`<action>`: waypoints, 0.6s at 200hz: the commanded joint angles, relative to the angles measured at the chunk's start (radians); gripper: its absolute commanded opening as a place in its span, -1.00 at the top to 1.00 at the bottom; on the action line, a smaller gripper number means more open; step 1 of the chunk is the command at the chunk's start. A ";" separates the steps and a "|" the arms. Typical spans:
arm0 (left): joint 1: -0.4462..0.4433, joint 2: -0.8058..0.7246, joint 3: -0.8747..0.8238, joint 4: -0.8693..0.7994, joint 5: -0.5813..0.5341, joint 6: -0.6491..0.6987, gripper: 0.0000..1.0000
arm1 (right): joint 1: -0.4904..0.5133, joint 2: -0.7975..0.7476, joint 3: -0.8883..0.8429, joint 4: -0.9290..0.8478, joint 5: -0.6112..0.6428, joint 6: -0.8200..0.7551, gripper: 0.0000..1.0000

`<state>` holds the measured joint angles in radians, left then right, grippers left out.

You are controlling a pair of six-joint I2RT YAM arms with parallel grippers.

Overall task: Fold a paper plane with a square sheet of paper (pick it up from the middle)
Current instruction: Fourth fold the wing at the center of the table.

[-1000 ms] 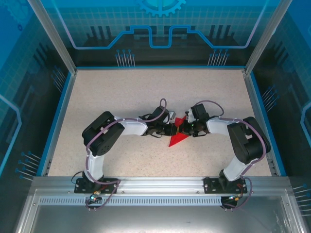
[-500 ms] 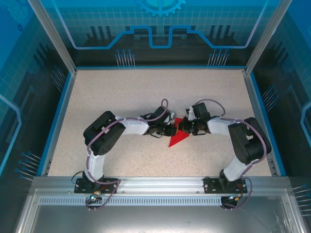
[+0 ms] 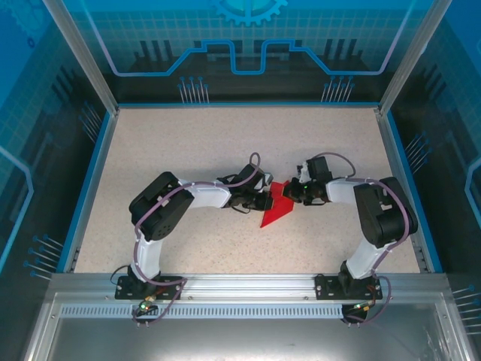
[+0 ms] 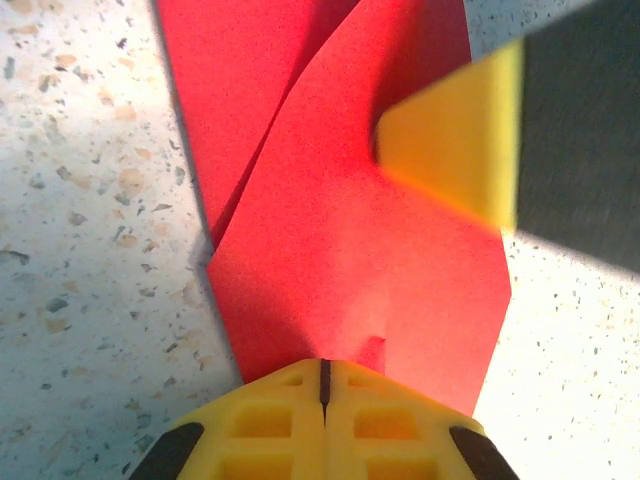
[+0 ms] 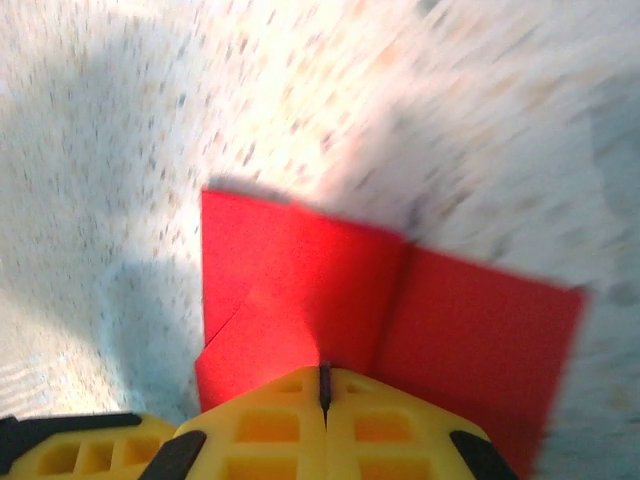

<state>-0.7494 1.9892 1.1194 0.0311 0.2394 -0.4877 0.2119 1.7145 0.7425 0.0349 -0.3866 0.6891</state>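
The paper plane (image 3: 275, 210), a bright red folded sheet with a point toward the lower left, lies at the table's middle between both arms. My left gripper (image 3: 268, 201) meets its left edge, jaws shut, with the red paper (image 4: 350, 250) running in under the tips (image 4: 323, 362). My right gripper (image 3: 290, 193) is at its upper right end, also shut, pressing on the paper (image 5: 300, 280) where a crease runs under the closed tips (image 5: 324, 368). One yellow fingertip (image 4: 455, 135) of the right gripper rests over the paper in the left wrist view.
The speckled table (image 3: 225, 143) is walled by a blue rim (image 3: 89, 188) and clear panels at the sides and back. A metal rail (image 3: 240, 289) with both arm bases runs along the near edge.
The left jaws have closed fully at the paper's edge. The right wrist has swung and shifted slightly up, while the paper stayed about where it was.
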 commanded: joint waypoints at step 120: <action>-0.018 0.055 -0.003 -0.214 -0.050 0.025 1.00 | 0.059 -0.063 0.009 0.007 -0.026 -0.045 1.00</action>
<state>-0.7532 1.9907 1.1324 -0.0029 0.2314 -0.4870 0.2169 1.5826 0.7258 0.0792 -0.4007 0.6678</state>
